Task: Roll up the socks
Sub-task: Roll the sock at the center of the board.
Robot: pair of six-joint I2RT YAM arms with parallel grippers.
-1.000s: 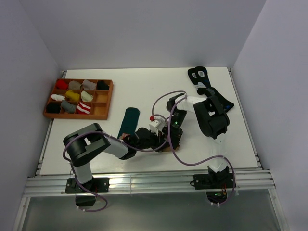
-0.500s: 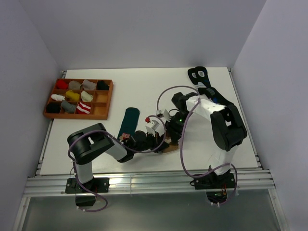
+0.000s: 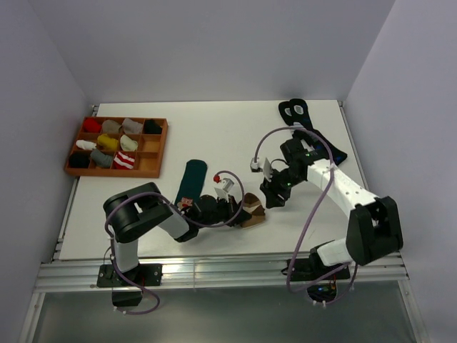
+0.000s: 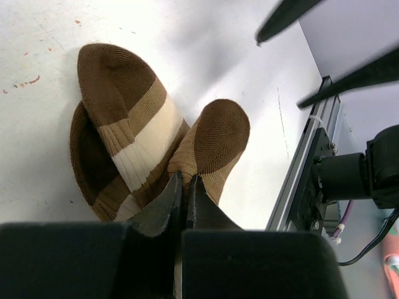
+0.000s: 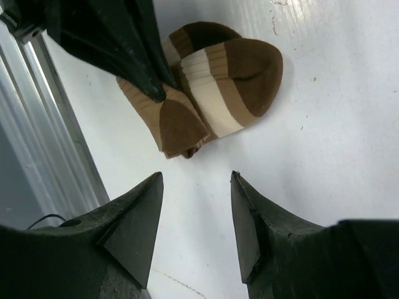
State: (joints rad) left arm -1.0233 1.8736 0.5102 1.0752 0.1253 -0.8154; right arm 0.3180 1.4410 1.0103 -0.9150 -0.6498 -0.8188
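Observation:
The brown sock with cream stripes (image 3: pixel 253 211) lies bunched and folded on the white table near the front middle. It shows in the left wrist view (image 4: pixel 134 134) and in the right wrist view (image 5: pixel 221 78). My left gripper (image 3: pixel 240 211) is low on the table, and its jaws (image 4: pixel 184 179) are shut on a fold of the sock's brown edge. My right gripper (image 3: pixel 273 194) is open and empty (image 5: pixel 196 182), a little to the right of the sock and above the bare table. The dark green sock (image 3: pixel 191 180) lies flat to the left of the left gripper.
A wooden tray (image 3: pixel 163 146) with several rolled socks stands at the back left. Black socks with blue-and-white marks (image 3: pixel 294 113) lie at the back right, behind the right arm. The metal rail (image 3: pixel 214 271) runs along the table's front edge.
My right arm has swung right and back, away from the brown sock, and its gripper is now open and apart from it. My left gripper has stayed shut on the sock.

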